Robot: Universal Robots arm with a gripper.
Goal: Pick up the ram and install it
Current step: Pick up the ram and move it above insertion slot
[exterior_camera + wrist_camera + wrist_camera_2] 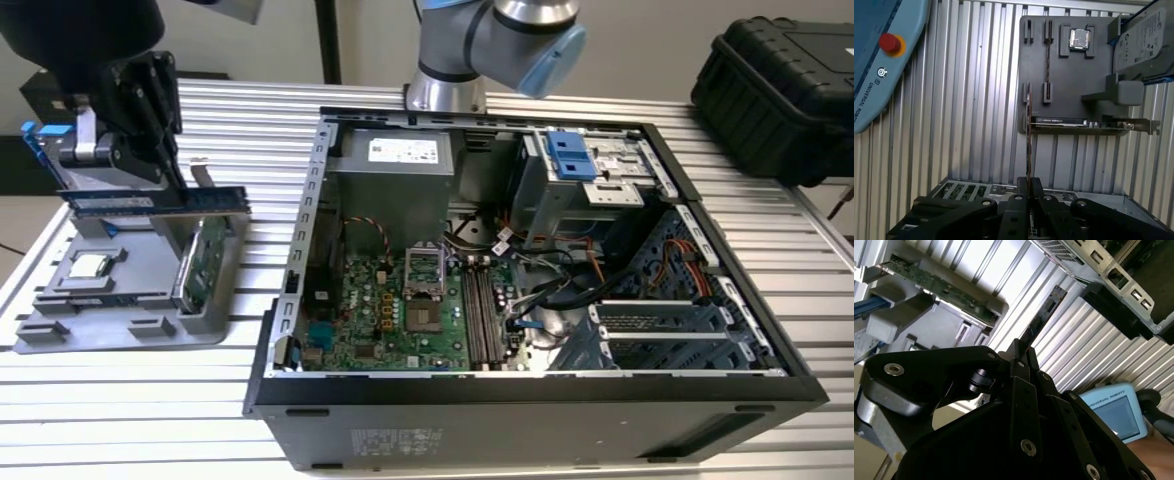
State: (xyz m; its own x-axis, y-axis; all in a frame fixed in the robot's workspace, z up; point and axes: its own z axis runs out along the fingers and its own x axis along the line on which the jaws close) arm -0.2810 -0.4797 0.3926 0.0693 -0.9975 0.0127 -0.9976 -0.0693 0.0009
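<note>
Ram (118, 204), exterior view: a long, thin, blue stick. It is held level on its long edge in the air just above the gray holder (80, 310) and does not touch it.
Claw (167, 185), exterior view: black, and it reaches down from above the gray holder. Its two fingers are squeezed tight on the ram, near the middle of the stick.
Other things, exterior view: a small silver chip (87, 266) lies flat on the gray holder. A green card (200, 262) stands on its edge in the holder, under the ram. The open computer case (534, 385) sits on the ribbed table (267, 100), near the gray holder, on the exterior view's right.
Ram, second wrist view: the ram (1046, 310) sticks straight out from between the tips of the claw (1021, 351). It hangs just above the gray holder (899, 315).
Green card, second wrist view: it sits (939, 285) in the gray holder.
Ram, first wrist view: you see its thin edge (1028, 135). It is a thin line that runs from the claw (1029, 186) toward the gray holder (1054, 70).
Claw, first wrist view: pinched shut near the middle of the ram.
Other things, first wrist view: the silver chip (1079, 38), the green card (1074, 122) and a hard drive (1144, 40) rest on the gray holder. A red button (890, 43) sits on a blue-gray control pad (874, 85), well apart from the holder.
</note>
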